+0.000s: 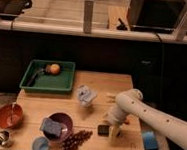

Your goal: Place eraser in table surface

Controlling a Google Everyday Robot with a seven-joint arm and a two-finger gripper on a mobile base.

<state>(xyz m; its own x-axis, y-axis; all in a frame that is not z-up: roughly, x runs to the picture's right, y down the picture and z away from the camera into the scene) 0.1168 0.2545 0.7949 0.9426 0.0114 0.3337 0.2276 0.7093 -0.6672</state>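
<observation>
Leftmost, a small metal cup (2, 138) stands at the near corner, with an orange-red bowl (8, 115) just behind it at the left edge of the table surface (106, 86). Behind these sits the green tray (49, 77), holding an orange round fruit (53, 68) and a dark object beside it. Nearer the front, a purple bowl (57, 126) carries the blue-grey sponge (51, 127); a small light-blue cup (41, 145) stands just in front of it, and a dark grape bunch (76, 139) lies to its right. A pale crumpled item (86, 95) sits near the board's middle. Further right, the eraser (103, 130) — small, flat and black — lies on the wood, just beside the gripper (114, 133), which points down at the board's front right part; whether its grip is closed or released I cannot tell. The white arm (148, 114) runs off to the right, and a blue block (149, 140) sits beyond the board's right edge.
</observation>
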